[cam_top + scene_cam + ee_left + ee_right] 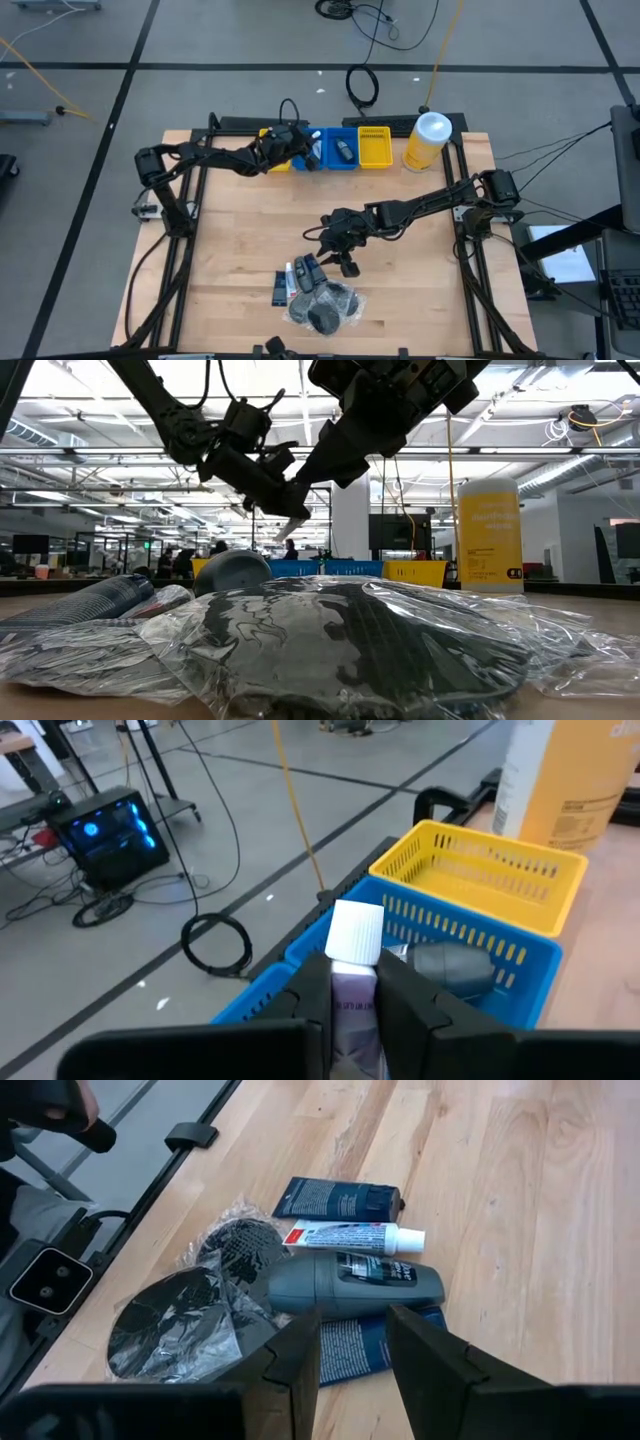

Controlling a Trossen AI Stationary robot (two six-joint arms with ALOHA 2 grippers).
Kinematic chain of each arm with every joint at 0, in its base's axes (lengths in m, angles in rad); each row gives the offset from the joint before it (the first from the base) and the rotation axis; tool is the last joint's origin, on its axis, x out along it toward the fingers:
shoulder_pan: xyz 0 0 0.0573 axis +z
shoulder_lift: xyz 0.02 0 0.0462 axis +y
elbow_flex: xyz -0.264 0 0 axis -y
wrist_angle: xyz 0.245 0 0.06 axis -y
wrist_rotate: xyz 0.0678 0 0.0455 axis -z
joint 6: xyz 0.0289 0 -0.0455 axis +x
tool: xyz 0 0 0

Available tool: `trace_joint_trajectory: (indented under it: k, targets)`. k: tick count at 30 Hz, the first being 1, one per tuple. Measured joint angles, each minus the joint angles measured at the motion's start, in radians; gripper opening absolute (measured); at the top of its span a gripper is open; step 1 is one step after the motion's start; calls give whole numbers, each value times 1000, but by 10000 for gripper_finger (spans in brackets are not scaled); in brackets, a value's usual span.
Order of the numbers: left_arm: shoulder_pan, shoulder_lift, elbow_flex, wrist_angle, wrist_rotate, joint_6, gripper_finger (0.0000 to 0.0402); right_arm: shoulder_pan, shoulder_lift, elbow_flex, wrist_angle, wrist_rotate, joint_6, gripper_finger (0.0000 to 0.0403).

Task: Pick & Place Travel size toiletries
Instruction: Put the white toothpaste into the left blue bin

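Wooden table bears toiletries (bagged puffs), bins, canister.

Print on yellow canister, tubes, bottle too small: none readable.

Counting the things by the yellow canister

Beside it: two yellow bins, two blue bins. Far from it: three mesh puffs, one grey bottle, one white tube, two dark packets.
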Motion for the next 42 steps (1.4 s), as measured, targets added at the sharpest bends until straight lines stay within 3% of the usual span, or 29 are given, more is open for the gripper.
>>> trace_joint_trajectory:
  k: [24,35,42]
  targets:
    - [5,0,0,5,-35,-7,64,0,0,0,2,1,-4,112]
    - [5,0,0,28,-71,-14,163,0,0,0,2,1,-3,112]
    - [-4,0,0,20,-72,-33,183,0,0,0,2,1,-1,112]
